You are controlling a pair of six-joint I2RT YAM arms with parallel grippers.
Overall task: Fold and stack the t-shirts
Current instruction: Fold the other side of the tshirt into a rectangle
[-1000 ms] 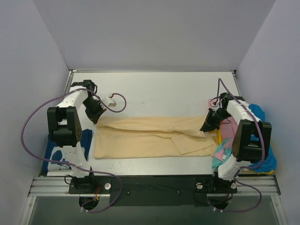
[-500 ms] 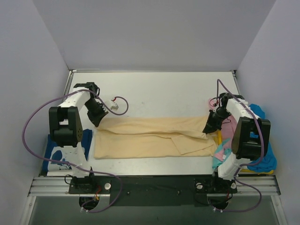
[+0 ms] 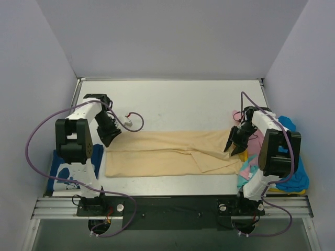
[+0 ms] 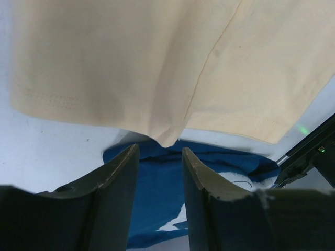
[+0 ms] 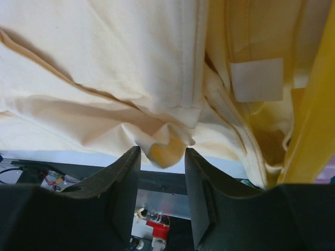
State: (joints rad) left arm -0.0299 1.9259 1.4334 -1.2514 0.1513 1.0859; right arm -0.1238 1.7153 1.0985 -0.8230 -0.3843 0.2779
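Observation:
A beige t-shirt [image 3: 167,149] lies folded lengthwise across the middle of the table. My left gripper [image 3: 108,138] stands open at its left end. In the left wrist view the beige corner [image 4: 168,137] sits just beyond the parted fingertips [image 4: 131,157], not pinched. My right gripper [image 3: 234,148] stands open at the shirt's right end. A bunched beige corner [image 5: 163,149] hangs loose between its tips. A navy t-shirt with white print [image 3: 63,178] lies by the left arm's base and shows under the left gripper [image 4: 157,198]. Pink [image 3: 256,144], teal [image 3: 245,175] and blue t-shirts [image 3: 296,180] are piled beside the right arm.
A purple cable with a white connector [image 3: 127,116] is attached to the left arm. A yellow cloth [image 5: 319,104] borders the beige shirt on the right. The enclosure walls close in the table on three sides, and the black rail [image 3: 172,206] runs along the near edge.
Both grippers have gone from shut to open and let go of the beige shirt's folded edge, which now rests on the table. Both arms shifted slightly.

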